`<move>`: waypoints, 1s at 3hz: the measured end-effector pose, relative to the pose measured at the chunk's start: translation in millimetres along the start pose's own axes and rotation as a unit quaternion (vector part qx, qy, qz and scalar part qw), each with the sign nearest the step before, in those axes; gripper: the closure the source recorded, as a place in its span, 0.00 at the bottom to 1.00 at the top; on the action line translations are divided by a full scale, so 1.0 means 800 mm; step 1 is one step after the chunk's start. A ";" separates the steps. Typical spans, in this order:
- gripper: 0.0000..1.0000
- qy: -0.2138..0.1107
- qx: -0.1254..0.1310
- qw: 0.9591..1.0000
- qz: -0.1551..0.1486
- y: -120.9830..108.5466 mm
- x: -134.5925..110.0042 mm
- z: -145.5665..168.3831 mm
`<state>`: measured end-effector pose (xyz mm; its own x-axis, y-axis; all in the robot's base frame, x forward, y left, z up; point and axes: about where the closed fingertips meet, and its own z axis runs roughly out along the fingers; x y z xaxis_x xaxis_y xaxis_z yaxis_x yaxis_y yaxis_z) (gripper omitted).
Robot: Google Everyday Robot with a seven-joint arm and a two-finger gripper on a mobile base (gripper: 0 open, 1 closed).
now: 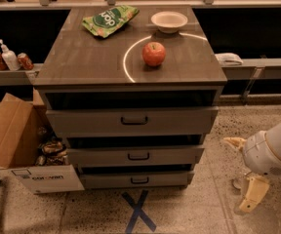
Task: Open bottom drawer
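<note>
Fingers (253, 194) spread and empty, low at right, well apart from the bottom drawer (135, 180).

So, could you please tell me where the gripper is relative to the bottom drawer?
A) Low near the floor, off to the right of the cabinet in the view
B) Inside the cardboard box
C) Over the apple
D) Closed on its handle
A: the gripper hangs low near the floor, right of the cabinet in the view, apart from the bottom drawer and its handle.

We log: bottom drawer (106, 180) matt grey front | tabletop (82, 57) glossy woodgrain | gripper (234, 175) below front-right corner, smooth cream plastic, spread.
</note>
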<state>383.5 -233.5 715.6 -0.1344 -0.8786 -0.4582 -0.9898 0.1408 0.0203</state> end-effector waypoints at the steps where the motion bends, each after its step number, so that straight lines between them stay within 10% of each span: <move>1: 0.00 0.000 0.000 1.000 0.000 0.000 0.000 0.000; 3: 0.00 -0.024 -0.046 0.998 -0.028 -0.003 0.003 0.081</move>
<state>388.7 -206.5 657.1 -0.0779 -0.8612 -0.5023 -0.9962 0.0472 0.0736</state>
